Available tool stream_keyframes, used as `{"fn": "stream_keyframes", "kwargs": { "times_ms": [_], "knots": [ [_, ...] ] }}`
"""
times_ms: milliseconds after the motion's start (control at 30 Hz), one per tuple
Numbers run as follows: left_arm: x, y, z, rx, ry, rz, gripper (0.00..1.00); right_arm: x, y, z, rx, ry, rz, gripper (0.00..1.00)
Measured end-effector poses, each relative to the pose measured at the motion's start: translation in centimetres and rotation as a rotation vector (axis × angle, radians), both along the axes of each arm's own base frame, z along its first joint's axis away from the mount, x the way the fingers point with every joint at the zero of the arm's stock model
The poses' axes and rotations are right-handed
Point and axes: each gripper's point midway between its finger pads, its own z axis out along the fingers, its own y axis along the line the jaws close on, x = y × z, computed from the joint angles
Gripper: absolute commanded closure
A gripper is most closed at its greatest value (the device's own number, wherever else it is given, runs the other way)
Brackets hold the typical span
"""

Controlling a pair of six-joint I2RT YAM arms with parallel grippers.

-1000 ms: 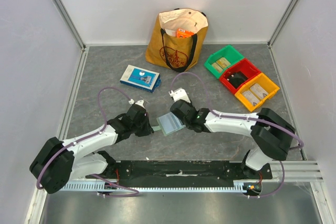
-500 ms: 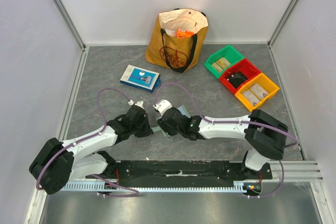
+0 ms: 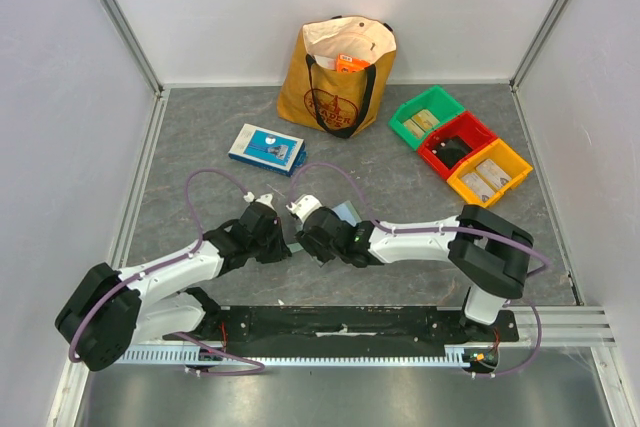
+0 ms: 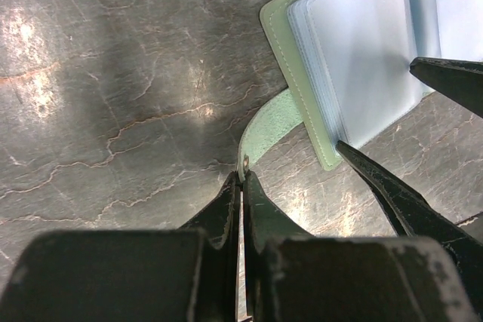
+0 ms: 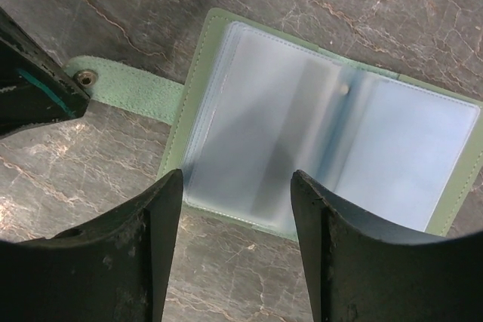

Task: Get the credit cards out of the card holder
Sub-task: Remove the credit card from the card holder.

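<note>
The card holder (image 5: 324, 133), a pale green wallet, lies open on the table with its bluish clear pockets up. It also shows in the left wrist view (image 4: 362, 50). No credit card shows in any view. My left gripper (image 4: 243, 176) is shut on the tip of the wallet's green snap strap (image 4: 268, 122), low over the table. My right gripper (image 5: 236, 186) is open and hovers over the wallet's near edge, one finger (image 5: 151, 231) on each side of the left page. In the top view it (image 3: 303, 235) covers most of the wallet (image 3: 346, 212), close to my left gripper (image 3: 286, 244).
A blue-and-white flat box (image 3: 266, 148) lies at the back left. A brown tote bag (image 3: 338, 72) stands at the back wall. Green (image 3: 427, 115), red (image 3: 457, 143) and yellow (image 3: 489, 175) bins sit at the back right.
My right gripper has moved left over the wallet, up close to my left gripper, and now covers most of it in the top view. The left arm has stayed put.
</note>
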Motion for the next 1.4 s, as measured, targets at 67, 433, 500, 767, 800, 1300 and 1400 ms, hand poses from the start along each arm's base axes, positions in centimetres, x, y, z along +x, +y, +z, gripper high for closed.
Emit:
{"fn": "stream_keyframes", "kwargs": {
  "times_ms": [67, 433, 500, 767, 800, 1300, 1400],
  "knots": [
    [-0.1, 0.0, -0.1, 0.001, 0.001, 0.000, 0.98, 0.1, 0.1, -0.1, -0.003, -0.001, -0.003, 0.35],
    [0.0, 0.0, 0.4, -0.014, -0.016, 0.000, 0.98, 0.8, 0.3, -0.2, -0.011, -0.004, -0.040, 0.61],
    [0.0, 0.0, 0.5, -0.016, -0.019, 0.000, 0.98, 0.9, 0.3, -0.2, 0.001, 0.012, -0.042, 0.62],
    [0.1, -0.1, 0.6, -0.022, -0.025, -0.001, 0.98, 1.9, -0.8, 0.2, 0.067, 0.098, -0.065, 0.67],
    [0.1, -0.1, 0.6, -0.024, -0.025, -0.002, 0.98, 2.1, -1.1, 0.4, 0.078, 0.107, -0.075, 0.67],
    [-0.8, 0.5, -0.1, 0.000, 0.002, -0.005, 0.98, 6.8, -8.5, 1.9, 0.121, 0.113, -0.350, 0.59],
    [-0.8, 0.5, -0.1, 0.002, 0.005, -0.005, 0.98, 7.3, -10.3, 1.4, 0.072, 0.099, -0.415, 0.51]
  ]
}}
